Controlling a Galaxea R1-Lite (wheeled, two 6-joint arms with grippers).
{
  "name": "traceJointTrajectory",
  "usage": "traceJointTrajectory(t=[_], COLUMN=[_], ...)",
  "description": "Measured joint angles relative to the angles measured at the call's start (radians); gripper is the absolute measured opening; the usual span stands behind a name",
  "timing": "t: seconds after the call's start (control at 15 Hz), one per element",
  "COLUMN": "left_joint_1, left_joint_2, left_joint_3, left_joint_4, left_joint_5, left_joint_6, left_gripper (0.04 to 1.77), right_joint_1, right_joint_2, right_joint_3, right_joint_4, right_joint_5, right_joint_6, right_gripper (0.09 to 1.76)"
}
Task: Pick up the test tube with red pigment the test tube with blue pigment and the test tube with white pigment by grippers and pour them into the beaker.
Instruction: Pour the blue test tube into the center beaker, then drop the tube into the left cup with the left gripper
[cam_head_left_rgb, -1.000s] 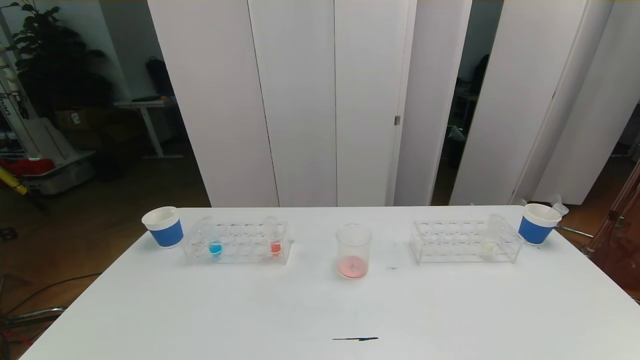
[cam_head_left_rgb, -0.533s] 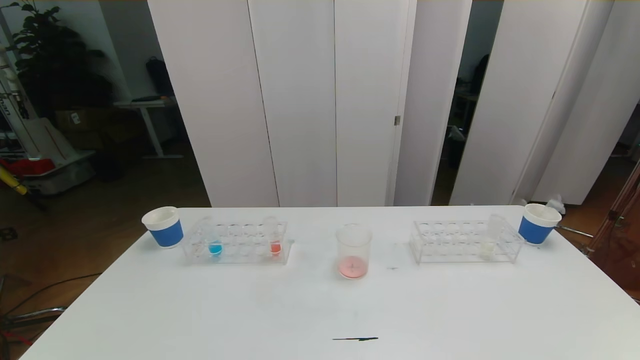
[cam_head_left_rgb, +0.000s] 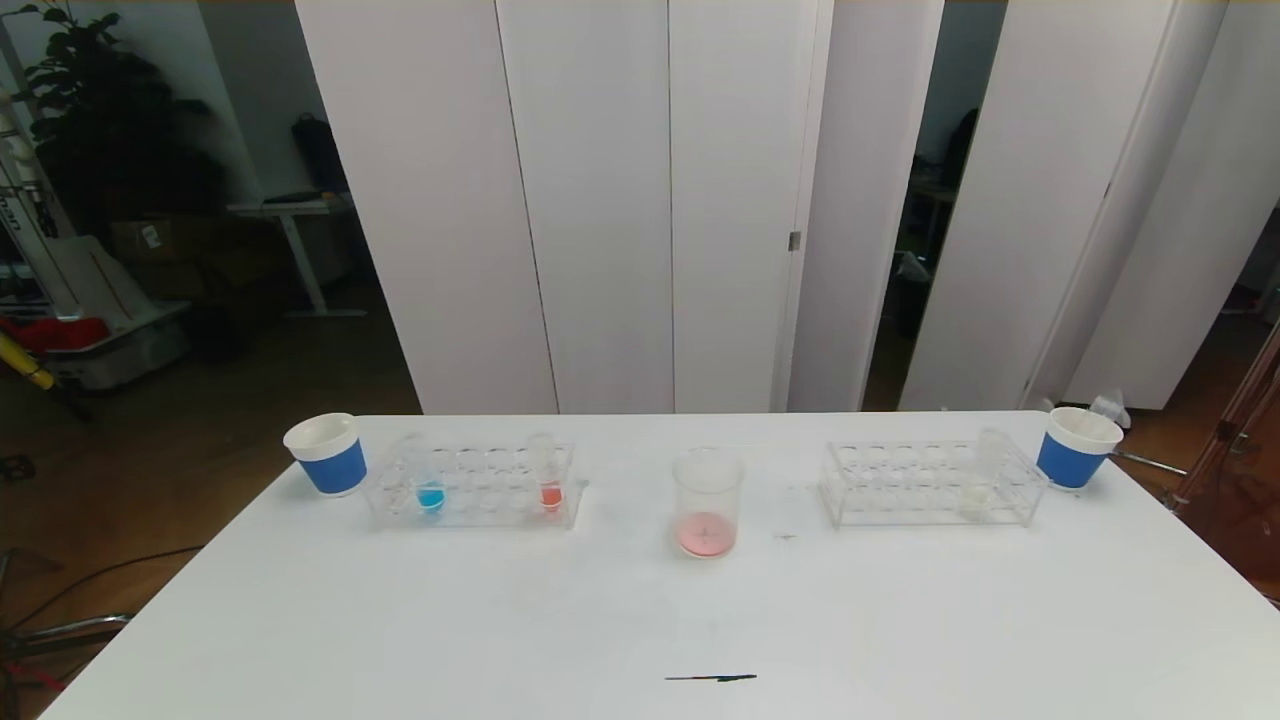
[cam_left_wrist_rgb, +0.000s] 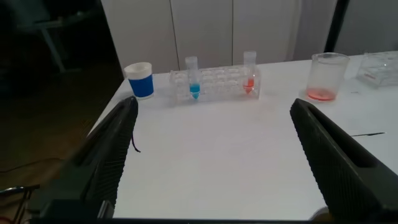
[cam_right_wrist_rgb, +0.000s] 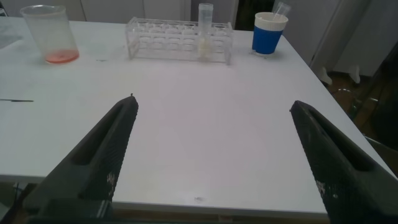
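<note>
Head cam shows me no arms at all; only the wrist cams do. My left gripper is spread wide w/ nothing in it, hanging back off the near left table edge, and my right gripper is likewise spread and empty off the near right side. The beaker stands upright mid-table, mouth up, w/ a thin red-pink puddle at its bottom. Left of it is a clear rack holding the test tube with blue pigment near its left end and the test tube with red pigment near its right end, both vertical, mouths up, liquid low in the rounded bottoms. The left wrist cam gives the tube height above the rack far better than the head cam. Right of the beaker a second clear rack carries the test tube with white pigment toward its right end, also upright; right wrist cam shows its cream liquid clearer. A blue-banded paper cup sits just beyond the left rack's outer end, another cup beyond the right rack, w/ sth clear poking from it, can't tell what. A dark streak marks the table near me. Open tabletop lies between both grippers and the racks.
</note>
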Motion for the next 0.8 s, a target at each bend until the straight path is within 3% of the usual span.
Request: traceJointTrajectory(t=[0.47, 0.8], left_joint_1=[-0.001, -0.003], left_joint_2=[0.305, 0.668], left_joint_3=[-0.296, -0.352], left_joint_4=[-0.027, -0.363], left_joint_5=[0.009, 0.035], left_joint_6=[-0.004, -0.002], left_gripper=[1.75, 1.75], right_joint_1=[-0.001, 0.0], right_joint_2=[0.0, 0.0], right_joint_3=[0.0, 0.0], right_joint_4=[0.0, 0.0], right_joint_5=[0.0, 0.0], right_joint_6=[0.0, 0.0], right_gripper=[1.75, 1.75])
